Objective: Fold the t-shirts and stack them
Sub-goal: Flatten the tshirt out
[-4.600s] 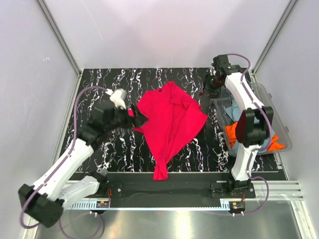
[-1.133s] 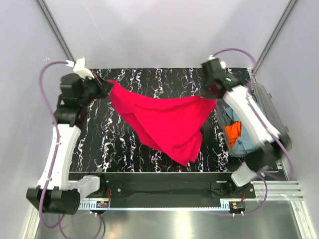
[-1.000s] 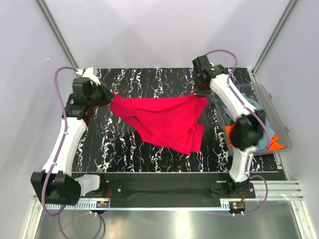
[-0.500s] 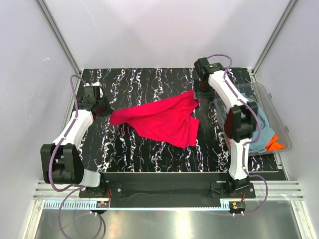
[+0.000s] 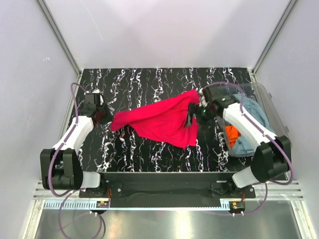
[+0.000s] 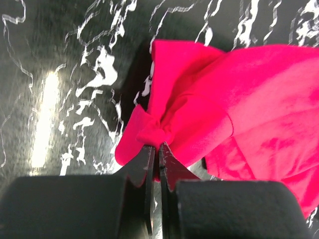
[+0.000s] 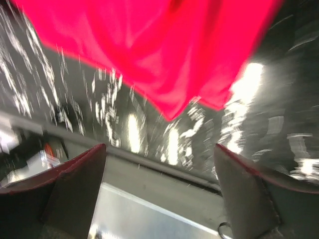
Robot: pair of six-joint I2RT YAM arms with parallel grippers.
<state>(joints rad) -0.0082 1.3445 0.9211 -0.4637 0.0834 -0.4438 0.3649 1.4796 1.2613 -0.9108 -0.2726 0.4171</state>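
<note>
From above, the red t-shirt (image 5: pixel 162 122) lies rumpled across the middle of the black marbled tabletop (image 5: pixel 149 79). The left fingers (image 5: pixel 103 116) meet its left corner, and the right fingers (image 5: pixel 191 117) sit at its right edge. A clear tub (image 5: pixel 273 108) on the right holds a grey-blue t-shirt (image 5: pixel 250 113) and an orange t-shirt (image 5: pixel 232 133).

The left wrist view alone shows the grip: the left fingers (image 6: pixel 139 169) are pressed together, pinching a small fold of red cloth.

The blurred right wrist view shows the right fingers (image 7: pixel 75 184) spread wide with nothing between them, the red t-shirt (image 7: pixel 149 50) just beyond.
</note>
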